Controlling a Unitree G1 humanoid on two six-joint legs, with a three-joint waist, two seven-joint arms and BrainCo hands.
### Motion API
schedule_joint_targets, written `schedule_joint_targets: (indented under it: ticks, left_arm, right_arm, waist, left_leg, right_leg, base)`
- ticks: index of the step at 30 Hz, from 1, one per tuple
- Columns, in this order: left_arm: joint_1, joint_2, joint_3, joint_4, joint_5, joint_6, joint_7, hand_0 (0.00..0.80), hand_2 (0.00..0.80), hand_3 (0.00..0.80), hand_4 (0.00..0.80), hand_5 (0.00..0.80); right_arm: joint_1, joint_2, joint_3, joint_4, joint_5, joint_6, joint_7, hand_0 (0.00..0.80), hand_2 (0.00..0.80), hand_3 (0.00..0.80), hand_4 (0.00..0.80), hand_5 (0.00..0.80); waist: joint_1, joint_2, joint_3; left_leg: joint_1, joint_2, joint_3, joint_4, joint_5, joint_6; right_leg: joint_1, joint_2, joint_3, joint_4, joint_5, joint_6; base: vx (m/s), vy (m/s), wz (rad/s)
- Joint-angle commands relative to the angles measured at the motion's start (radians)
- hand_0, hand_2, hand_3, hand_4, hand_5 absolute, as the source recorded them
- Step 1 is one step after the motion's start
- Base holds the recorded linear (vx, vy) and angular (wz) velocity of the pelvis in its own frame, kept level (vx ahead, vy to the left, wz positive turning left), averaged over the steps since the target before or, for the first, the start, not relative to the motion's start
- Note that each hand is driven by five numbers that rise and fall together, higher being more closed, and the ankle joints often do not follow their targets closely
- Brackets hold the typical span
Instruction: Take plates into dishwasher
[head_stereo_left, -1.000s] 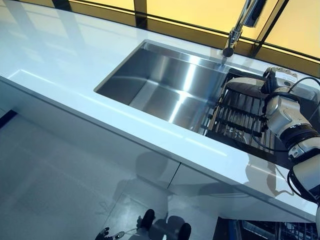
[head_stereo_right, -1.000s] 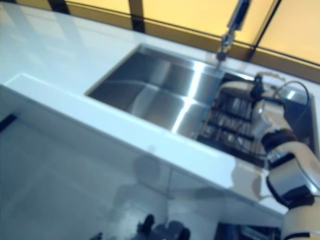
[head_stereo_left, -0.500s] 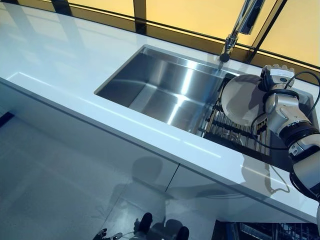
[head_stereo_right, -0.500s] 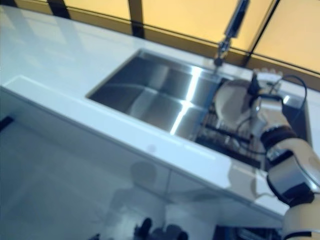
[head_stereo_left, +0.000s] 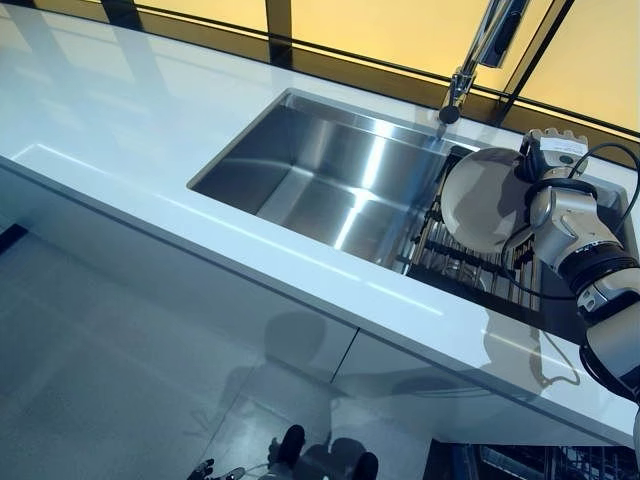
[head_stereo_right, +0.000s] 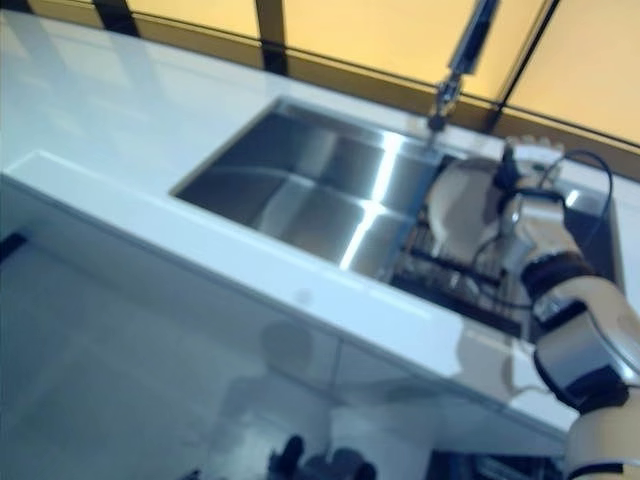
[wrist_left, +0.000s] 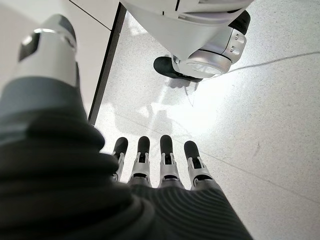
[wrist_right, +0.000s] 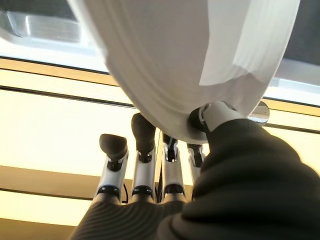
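R hand (head_stereo_left: 553, 165): my fingers (wrist_right: 143, 150) lie behind a white plate (head_stereo_left: 485, 200), thumb (wrist_right: 218, 116) pressed on its other face near the rim, so the plate is pinched between them. Plate stands on edge, tilted, above the dark wire dish rack (head_stereo_left: 478, 255) in the right half of the sink (head_stereo_left: 330, 170); I can't tell whether its lower rim touches the rack. Rack sits inside the steel sink, short of its right wall. Tap (head_stereo_left: 478, 55) rises from the back edge of the counter (head_stereo_left: 110, 110), its spout just beside the plate's upper-left rim. White counter runs round the sink on all sides; front edge runs diagonally across the head views. Yellow window panels line the counter's back edge.

L hand (wrist_left: 155, 167): hangs low over the pale speckled floor (wrist_left: 270, 125), well apart from counter and plate. Fingers straight, side by side, holding nothing.
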Motion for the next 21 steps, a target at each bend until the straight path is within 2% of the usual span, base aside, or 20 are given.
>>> schedule_joint_targets:
  ticks: [1,12,21]
  left_arm:
    - [0.0,0.021,0.013,0.034,0.02,-0.027,0.006,0.0,0.0,0.0,0.0,0.0]
    - [0.024,0.02,0.05,0.043,0.023,-0.015,0.007,0.0,0.0,0.0,0.0,0.0]
    - [0.024,0.015,0.072,0.067,0.065,0.007,0.004,0.0,0.0,0.0,0.0,0.0]
  right_arm:
    - [-0.109,-0.104,0.048,-0.029,0.033,-0.01,-0.029,0.8,0.8,0.8,0.8,0.8]
    - [-0.133,-0.194,0.051,-0.121,-0.003,0.016,0.015,0.8,0.8,0.8,0.8,0.8]
    - [-0.128,-0.299,0.033,-0.203,-0.033,0.009,0.084,0.8,0.8,0.8,0.8,0.8]
  waist:
    - [0.011,-0.048,-0.033]
    - [-0.022,-0.073,-0.071]
    - [-0.077,-0.099,-0.125]
  left_leg:
    - [0.031,-0.016,0.016,-0.005,-0.065,0.016]
    - [0.07,-0.009,0.036,-0.005,-0.082,0.015]
    - [0.136,-0.003,0.081,-0.005,-0.116,0.023]
  right_leg:
    - [0.038,-0.034,0.036,-0.002,-0.021,0.089]
    - [0.059,-0.027,0.067,-0.002,-0.021,0.095]
    - [0.091,-0.022,0.12,-0.002,-0.016,0.104]
  base:
    - [0.0,0.0,0.0]
    - [0.012,0.007,-0.02]
    - [0.053,0.031,-0.19]
